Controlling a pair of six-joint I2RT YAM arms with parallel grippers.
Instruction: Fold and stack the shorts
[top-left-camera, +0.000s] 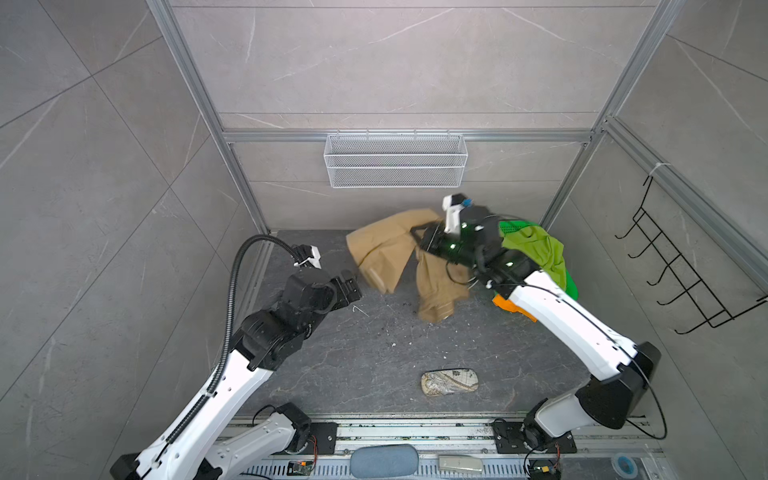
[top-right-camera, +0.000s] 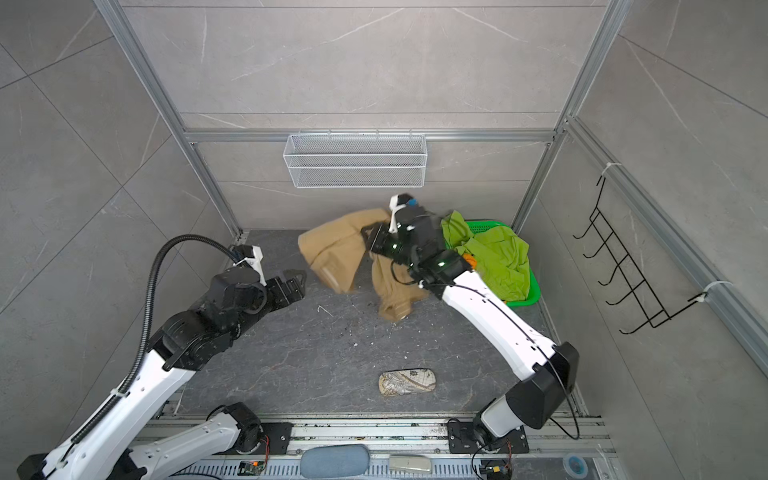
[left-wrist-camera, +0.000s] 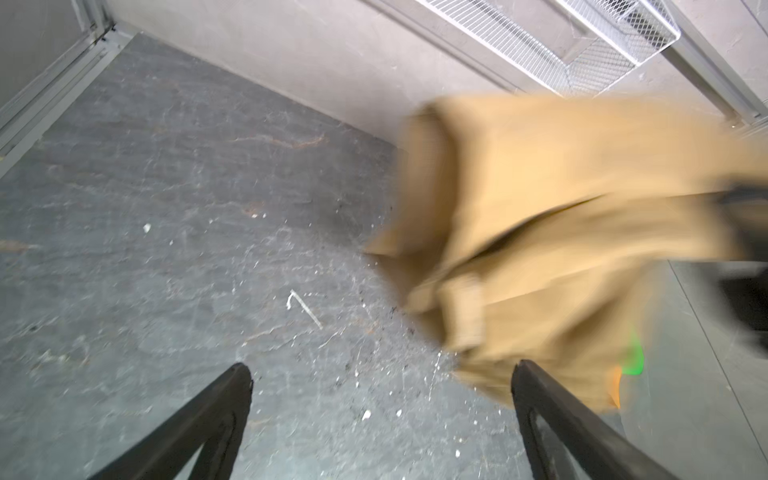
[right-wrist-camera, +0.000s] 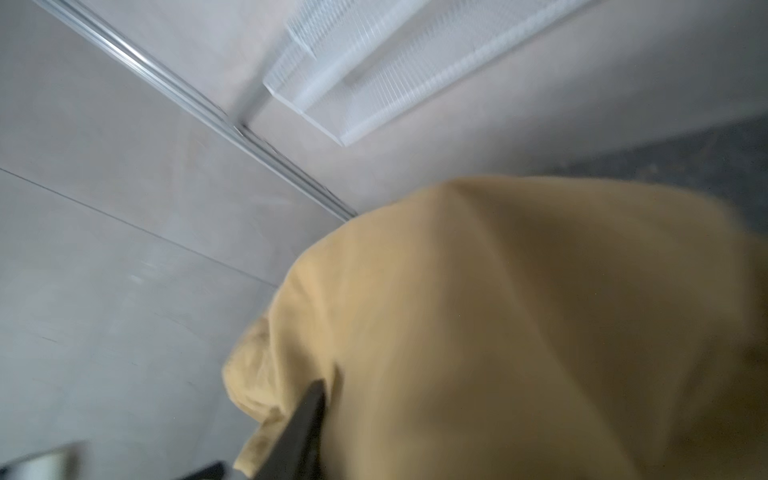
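Note:
The tan shorts (top-left-camera: 382, 249) hang blurred above the dark tabletop at the back and drape over my right gripper (top-left-camera: 419, 237). In the right wrist view the tan shorts (right-wrist-camera: 498, 311) cover all but one black finger (right-wrist-camera: 307, 415), so the jaws' state is hidden. The lime green shorts (top-right-camera: 494, 253) lie heaped in the green basket (top-right-camera: 528, 297) behind that arm. A bit of the orange shorts (top-left-camera: 505, 305) peeks out beside the arm. My left gripper (left-wrist-camera: 380, 370) stands open and empty, high over the tabletop, to the left of the tan shorts (left-wrist-camera: 540, 208).
A small patterned pouch (top-left-camera: 449, 382) lies near the front of the tabletop. A white wire basket (top-left-camera: 395, 160) hangs on the back wall. A black hook rack (top-left-camera: 681, 266) is fixed to the right wall. Aluminium frame posts stand at the back corners.

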